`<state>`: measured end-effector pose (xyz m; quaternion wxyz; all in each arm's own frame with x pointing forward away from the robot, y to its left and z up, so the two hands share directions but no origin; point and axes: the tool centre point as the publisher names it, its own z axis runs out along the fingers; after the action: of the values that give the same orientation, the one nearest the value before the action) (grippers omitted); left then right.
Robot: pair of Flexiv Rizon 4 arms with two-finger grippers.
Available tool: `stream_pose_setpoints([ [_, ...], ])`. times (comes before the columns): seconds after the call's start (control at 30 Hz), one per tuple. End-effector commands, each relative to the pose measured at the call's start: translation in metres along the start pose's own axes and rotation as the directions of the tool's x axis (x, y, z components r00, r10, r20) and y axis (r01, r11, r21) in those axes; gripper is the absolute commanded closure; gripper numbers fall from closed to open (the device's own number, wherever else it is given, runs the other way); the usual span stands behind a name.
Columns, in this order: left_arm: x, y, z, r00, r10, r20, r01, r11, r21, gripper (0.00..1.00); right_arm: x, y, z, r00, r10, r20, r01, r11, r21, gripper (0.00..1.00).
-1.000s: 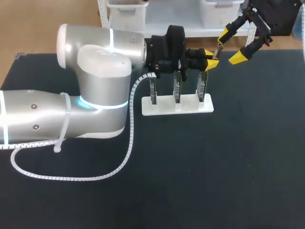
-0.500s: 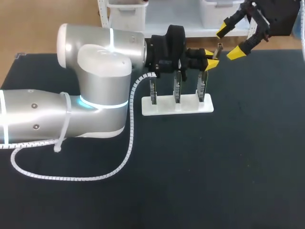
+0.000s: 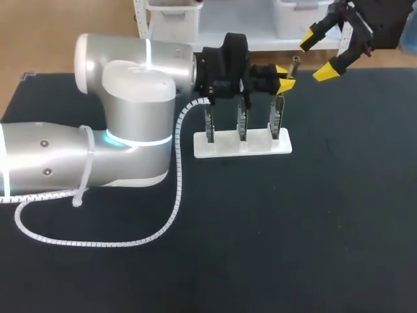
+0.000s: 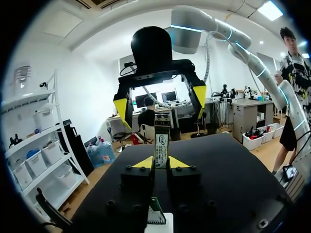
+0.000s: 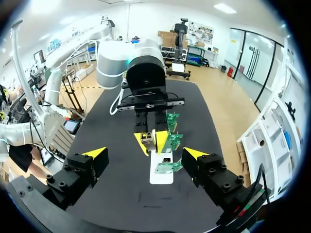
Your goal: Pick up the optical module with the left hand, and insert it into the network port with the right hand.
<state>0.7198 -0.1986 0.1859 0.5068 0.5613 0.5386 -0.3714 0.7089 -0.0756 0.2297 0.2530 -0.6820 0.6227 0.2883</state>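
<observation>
Step in hand: handover. The left gripper [image 3: 285, 77], in the upper middle of the head view, is closed on the module [image 3: 296, 63]. Both yellow tips press its lower part from two sides, and the free end sticks out past them. In the left wrist view the module stands upright between the fingers.

The right gripper [image 3: 319, 57], at the upper right of the head view, is wide open and grips nothing. Its tips are well apart and face the module's free end, close to it but not touching.

Next move (judgement):
- Bring the right gripper over the free end, centred, with one finger on each flat side.
- Close the right gripper fully before the left gripper lets go.
- Keep the module's tilt unchanged, so that it lines up for insertion.
- The port cannot be picked out in these views. It is probably on one of the boards [image 3: 242, 120].

Surface: a dark matt table [image 3: 313, 228]. A white stand [image 3: 225, 149] in the upper middle of the head view carries three boards upright in a row. The module hangs above and just beyond the rightmost one. A white spiral hose [image 3: 130, 242] from the left arm trails across the lower left.

Room: the gap between the left gripper and the board tops looks small, so approach from above and from the right
</observation>
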Motion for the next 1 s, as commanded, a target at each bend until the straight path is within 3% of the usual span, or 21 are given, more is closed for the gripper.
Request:
stream_pose_setpoints([
  [0.03, -0.001, 0.003, 0.002, 1.000, 0.005, 0.002, -0.005, 1.000, 0.007, 1.00, 0.000, 0.006, -0.001, 1.000, 0.001, 0.000, -0.001, 1.000, 0.013, 0.00],
  [0.7, -0.002, 0.003, 0.003, 1.000, 0.013, -0.017, -0.012, 1.000, 0.020, 1.00, -0.016, -0.001, 0.023, 0.997, -0.034, 0.063, 0.038, 0.998, -0.058, 0.00],
  [1.0, -0.002, 0.003, 0.003, 1.000, 0.013, -0.017, -0.012, 1.000, 0.020, 1.00, -0.020, -0.003, 0.023, 0.998, -0.030, 0.060, 0.033, 0.998, -0.051, 0.00],
])
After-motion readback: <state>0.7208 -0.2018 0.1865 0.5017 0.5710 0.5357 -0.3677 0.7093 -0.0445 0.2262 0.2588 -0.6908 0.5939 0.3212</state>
